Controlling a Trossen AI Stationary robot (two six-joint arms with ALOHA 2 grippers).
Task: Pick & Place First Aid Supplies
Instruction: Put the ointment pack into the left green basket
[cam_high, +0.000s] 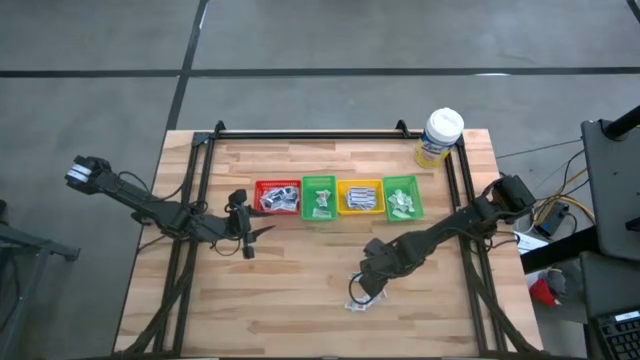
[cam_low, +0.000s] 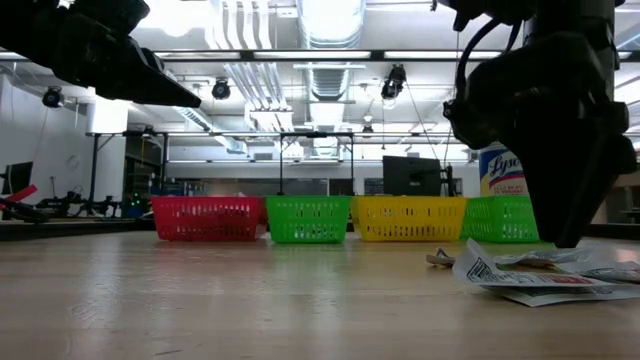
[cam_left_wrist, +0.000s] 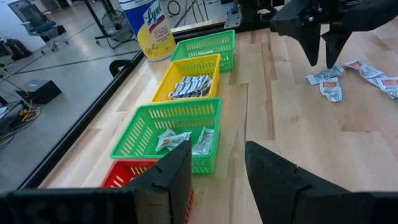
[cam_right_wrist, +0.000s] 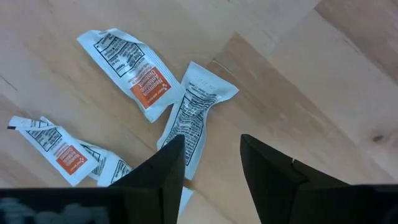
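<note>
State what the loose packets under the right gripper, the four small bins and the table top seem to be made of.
Packets: probably paper or foil laminate, matte white; they crease and have crimped ends. Bins: likely moulded plastic, glossy; uniform bright colour and lattice walls. Table top: wood, smooth finish; plank seams and grain show.

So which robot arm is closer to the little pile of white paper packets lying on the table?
The right. Its end effector hangs open just above the loose white paper packets. The left end effector waits open across the table, beside the small red plastic bin.
</note>
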